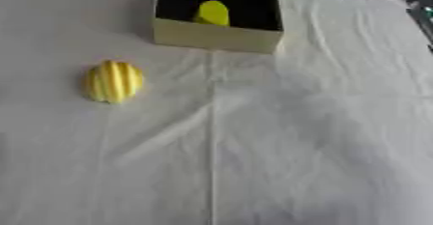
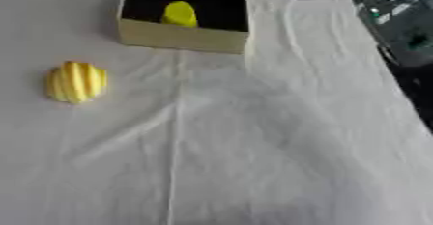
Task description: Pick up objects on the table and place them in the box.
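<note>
Yellow ridged object alone on the cloth, one yellow piece in the box

White cloth (image 1: 279, 147), creased along a lengthwise fold and several slanting wrinkles, is spread over the whole table. At the left, a yellow ridged object (image 1: 112, 81) is seen lying on the cloth; it is rounded and oval, with pale lengthwise ribs, and it is touched by nothing. Whether it is a fruit or a toy cannot be told. It is set well apart from the box, nearer the camera and further left.

Toward the middle of the far edge, an open cardboard box (image 1: 216, 36) is placed, its pale outer wall turned to the camera and its inside dark. Within it, a smooth yellow object (image 1: 212, 13) is seen standing upright near the middle of the dark floor, just behind the near wall; its exact kind cannot be made out.

At the right, the cloth is bare, and a soft shadow is cast across its lower part. Beyond the cloth's right edge, in the right eye view, part of the robot's right arm is shown.

Neither robot hand is caught in full in either view, so how far the fingers are spread, and whether anything is held out of view, cannot be told; neither yellow object is held or touched by a hand.
</note>
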Available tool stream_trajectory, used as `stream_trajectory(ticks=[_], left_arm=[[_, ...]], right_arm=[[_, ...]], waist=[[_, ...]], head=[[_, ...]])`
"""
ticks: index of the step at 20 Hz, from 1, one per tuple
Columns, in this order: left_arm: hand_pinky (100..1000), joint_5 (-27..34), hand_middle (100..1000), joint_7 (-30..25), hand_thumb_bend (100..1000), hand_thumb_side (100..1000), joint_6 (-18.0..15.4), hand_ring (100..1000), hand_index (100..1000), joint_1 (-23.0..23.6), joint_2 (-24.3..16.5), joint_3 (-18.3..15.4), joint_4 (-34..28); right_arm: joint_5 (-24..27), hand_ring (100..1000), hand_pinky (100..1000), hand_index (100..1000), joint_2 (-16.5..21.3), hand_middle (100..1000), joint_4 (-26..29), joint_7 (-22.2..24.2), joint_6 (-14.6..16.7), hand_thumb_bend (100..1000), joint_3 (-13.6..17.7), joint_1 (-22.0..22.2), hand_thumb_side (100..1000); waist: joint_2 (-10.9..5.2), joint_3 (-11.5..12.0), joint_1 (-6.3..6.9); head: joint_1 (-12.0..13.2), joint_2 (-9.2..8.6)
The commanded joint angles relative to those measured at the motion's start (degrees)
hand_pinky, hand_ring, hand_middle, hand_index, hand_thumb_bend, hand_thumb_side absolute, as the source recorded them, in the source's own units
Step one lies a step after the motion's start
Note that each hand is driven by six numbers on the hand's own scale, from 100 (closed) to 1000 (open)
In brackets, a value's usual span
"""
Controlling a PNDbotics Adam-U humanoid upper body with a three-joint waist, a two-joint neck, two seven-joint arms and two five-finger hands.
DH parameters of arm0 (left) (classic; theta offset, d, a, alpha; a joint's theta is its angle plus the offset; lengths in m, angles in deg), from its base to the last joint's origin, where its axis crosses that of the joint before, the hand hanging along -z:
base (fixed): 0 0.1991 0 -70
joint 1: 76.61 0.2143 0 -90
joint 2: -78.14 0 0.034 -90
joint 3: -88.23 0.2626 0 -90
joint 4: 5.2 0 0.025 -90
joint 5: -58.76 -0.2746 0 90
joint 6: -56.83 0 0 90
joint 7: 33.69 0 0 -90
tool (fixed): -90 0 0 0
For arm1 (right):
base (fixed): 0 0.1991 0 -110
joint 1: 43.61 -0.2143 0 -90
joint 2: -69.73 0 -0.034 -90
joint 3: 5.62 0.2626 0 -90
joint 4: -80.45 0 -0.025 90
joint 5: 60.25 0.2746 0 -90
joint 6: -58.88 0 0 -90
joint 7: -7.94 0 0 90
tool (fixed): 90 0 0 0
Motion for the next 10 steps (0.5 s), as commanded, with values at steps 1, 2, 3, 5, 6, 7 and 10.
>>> stream_trajectory(ticks=[1, 2, 3, 5, 6, 7, 10], left_arm=[[830, -6.34, 766, -1.67, 100, 545, 4.42, 816, 875, -2.21, -8.66, 2.31, -1.11], [830, -7.06, 767, -3.07, 100, 533, 5.80, 817, 879, -2.85, -10.52, 3.28, -1.11], [833, -7.64, 774, -4.83, 100, 511, 6.96, 823, 886, -3.58, -12.66, 4.26, -1.11], [844, -9.05, 790, -9.02, 100, 492, 8.90, 841, 898, -5.12, -16.39, 6.02, -1.11], [851, -9.80, 796, -11.54, 100, 483, 9.85, 850, 900, -5.97, -18.02, 6.98, -1.11], [861, -10.42, 800, -14.14, 100, 444, 10.71, 860, 900, -6.85, -19.38, 7.97, -1.11], [890, -11.55, 813, -21.40, 100, 396, 11.98, 888, 909, -9.22, -22.05, 10.64, -1.11]], right_arm=[[3.49, 871, 892, 856, 3.95, 662, 6.95, -4.59, 1.78, 100, 4.00, 4.27, 178], [3.65, 870, 892, 855, 3.95, 661, 7.26, -5.53, 3.35, 100, 4.76, 6.07, 168], [3.71, 868, 891, 852, 3.83, 659, 7.41, -6.50, 4.93, 100, 5.63, 7.82, 159], [3.95, 867, 893, 850, 3.32, 658, 7.52, -8.57, 7.92, 100, 7.36, 10.87, 146], [4.13, 866, 893, 849, 2.95, 656, 7.53, -9.57, 9.28, 100, 8.17, 12.12, 143], [4.29, 865, 893, 848, 2.50, 655, 7.54, -10.49, 10.46, 100, 8.90, 13.16, 143], [4.54, 861, 894, 844, 1.06, 650, 7.55, -12.44, 13.02, 100, 10.57, 15.62, 149]], waist=[[-2.19, -0.81, 1.01], [-2.41, -1.24, 1.29], [-2.66, -1.74, 1.64], [-3.06, -2.50, 2.16], [-3.23, -2.84, 2.39], [-3.39, -3.16, 2.63], [-3.67, -3.78, 3.17]], head=[[1.54, 0.82], [1.87, 1.01], [2.26, 1.25], [2.83, 1.68], [3.07, 1.88], [3.29, 2.11], [3.81, 2.63]])
